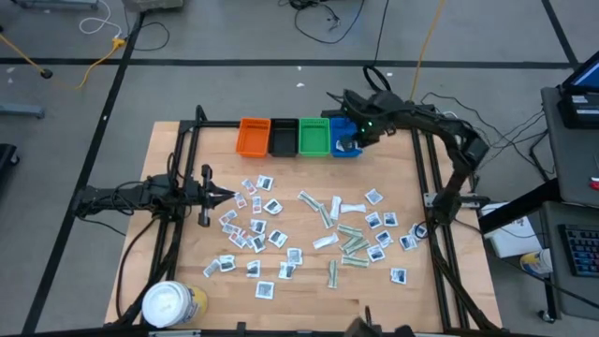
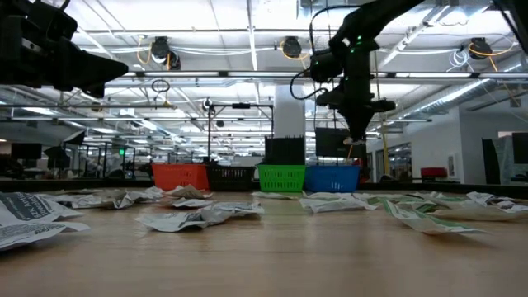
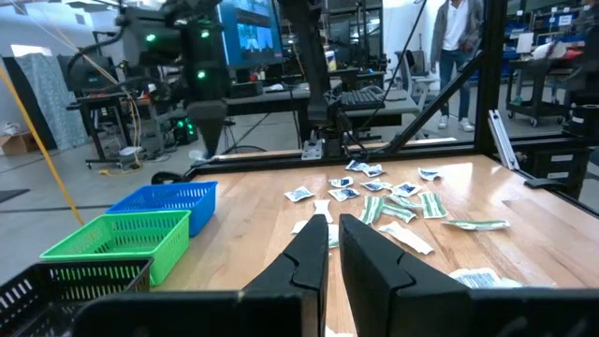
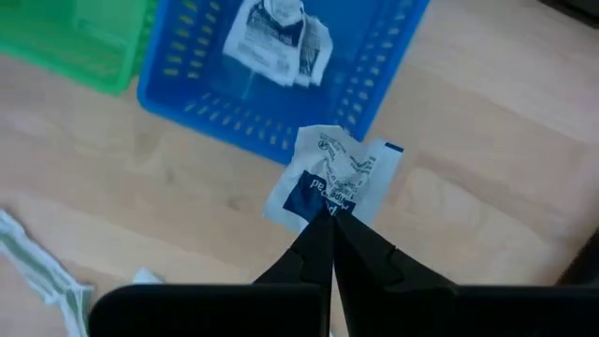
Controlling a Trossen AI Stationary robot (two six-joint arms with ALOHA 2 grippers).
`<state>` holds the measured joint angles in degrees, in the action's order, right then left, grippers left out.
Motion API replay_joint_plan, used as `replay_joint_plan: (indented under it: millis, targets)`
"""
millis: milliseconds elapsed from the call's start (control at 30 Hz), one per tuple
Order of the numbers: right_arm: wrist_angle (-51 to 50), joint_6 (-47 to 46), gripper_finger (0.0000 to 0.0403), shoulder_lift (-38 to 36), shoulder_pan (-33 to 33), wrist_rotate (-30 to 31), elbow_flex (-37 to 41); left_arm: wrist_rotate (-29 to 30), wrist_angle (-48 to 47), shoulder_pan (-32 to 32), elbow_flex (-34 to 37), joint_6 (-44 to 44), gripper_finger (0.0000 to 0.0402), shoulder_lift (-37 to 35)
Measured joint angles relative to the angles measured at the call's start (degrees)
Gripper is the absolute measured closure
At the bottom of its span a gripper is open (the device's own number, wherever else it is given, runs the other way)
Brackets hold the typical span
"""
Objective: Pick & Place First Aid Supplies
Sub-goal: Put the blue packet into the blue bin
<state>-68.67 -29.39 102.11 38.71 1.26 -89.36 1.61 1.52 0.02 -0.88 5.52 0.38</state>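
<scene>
Tabletop (image 1: 402, 300): sachet-gripping right hand (image 4: 329, 217) near edge.

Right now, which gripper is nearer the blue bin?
Right. The right gripper hangs over the blue bin's near edge, shut on a white sachet. The left gripper waits far off at the table's left side, beside the scattered packets.

Beyond my jaws spreads a pale wooden tabletop (image 1: 309, 290) ringed by grey concrete floor (image 1: 234, 84) crossed with black tape lines (image 1: 112, 89) and loose cables (image 1: 328, 19). Well ahead of my left jaws stand dark desks with a lit blue monitor (image 3: 251, 33), where a person (image 3: 456, 56) stands. Overhead hang white ceiling beams (image 2: 247, 76) with bright strip lights (image 2: 272, 8).
</scene>
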Motion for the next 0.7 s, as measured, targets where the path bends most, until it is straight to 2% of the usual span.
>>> replay_joint_plan:
  millis: [267,700]
  targets:
    - [-1.51,2.23,0.0403,8.04,3.03,-1.37,-9.70,0.00,0.00,0.02,-0.01,0.00,0.0364,0.01]
    - [5.64,3.33,0.0403,13.50,2.17,0.48,-8.07,0.02,0.00,0.02,-0.01,0.01,0.0364,0.00]
